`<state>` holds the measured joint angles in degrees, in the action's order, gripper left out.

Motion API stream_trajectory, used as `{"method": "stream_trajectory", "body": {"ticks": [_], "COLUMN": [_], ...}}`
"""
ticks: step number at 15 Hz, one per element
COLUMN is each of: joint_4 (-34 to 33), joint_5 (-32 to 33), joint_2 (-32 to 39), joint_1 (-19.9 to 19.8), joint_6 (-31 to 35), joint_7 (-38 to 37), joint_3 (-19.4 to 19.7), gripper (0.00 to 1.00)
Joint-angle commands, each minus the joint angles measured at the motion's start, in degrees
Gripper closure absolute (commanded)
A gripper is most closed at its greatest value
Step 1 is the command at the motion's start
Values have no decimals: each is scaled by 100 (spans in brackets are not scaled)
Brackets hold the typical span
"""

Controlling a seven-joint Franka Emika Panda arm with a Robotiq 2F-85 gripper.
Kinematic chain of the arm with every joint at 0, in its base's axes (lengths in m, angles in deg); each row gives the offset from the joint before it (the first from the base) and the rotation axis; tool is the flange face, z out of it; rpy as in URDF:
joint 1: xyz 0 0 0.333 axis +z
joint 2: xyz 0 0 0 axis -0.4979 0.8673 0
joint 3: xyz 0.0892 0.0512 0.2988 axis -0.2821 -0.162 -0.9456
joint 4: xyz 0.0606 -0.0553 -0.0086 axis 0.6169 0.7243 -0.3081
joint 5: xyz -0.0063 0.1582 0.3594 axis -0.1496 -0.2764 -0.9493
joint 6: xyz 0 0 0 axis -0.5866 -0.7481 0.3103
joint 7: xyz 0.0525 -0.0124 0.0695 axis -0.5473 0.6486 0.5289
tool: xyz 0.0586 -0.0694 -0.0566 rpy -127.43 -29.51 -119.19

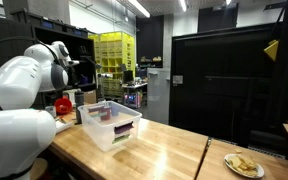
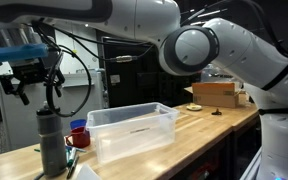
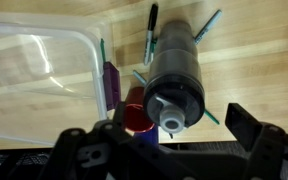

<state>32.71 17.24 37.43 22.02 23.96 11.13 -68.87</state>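
Note:
My gripper [image 3: 169, 138] is open and hangs right above a tall grey bottle [image 3: 174, 70] with a pale spout cap. One finger [image 3: 248, 125] shows to the right of the cap, clear of it; nothing is held. In an exterior view the gripper [image 2: 36, 86] sits a little above the upright bottle [image 2: 51, 142]. A red cup [image 3: 134, 120] stands against the bottle's left side, also seen as the red cup [image 2: 77, 135]. Left of both is a clear plastic bin [image 3: 34, 85] with a purple item [image 3: 111, 85] at its near edge.
A black marker [image 3: 151, 25] and a teal pen [image 3: 207, 24] lie on the wooden table [image 3: 254, 60] beyond the bottle. The bin [image 2: 134, 130] fills the table's middle. A cardboard box [image 2: 216, 93] and a plate of food [image 1: 244, 165] sit at the far end.

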Motion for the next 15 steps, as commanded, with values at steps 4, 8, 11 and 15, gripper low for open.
{"method": "stream_trajectory", "body": {"ticks": [4,8,11,15], "joint_4": [157,81,87,96], "joint_5": [19,-39,-202,-379], "joint_2": [-202,-237,-203,-88], "joint_1": [-6,33,-54,-185], "joint_6": [62,91,159,233], "joint_7": [-69,-165,-229,-232], "joint_3": [76,31,-81,-144], "gripper": [0,0,0,0]}}
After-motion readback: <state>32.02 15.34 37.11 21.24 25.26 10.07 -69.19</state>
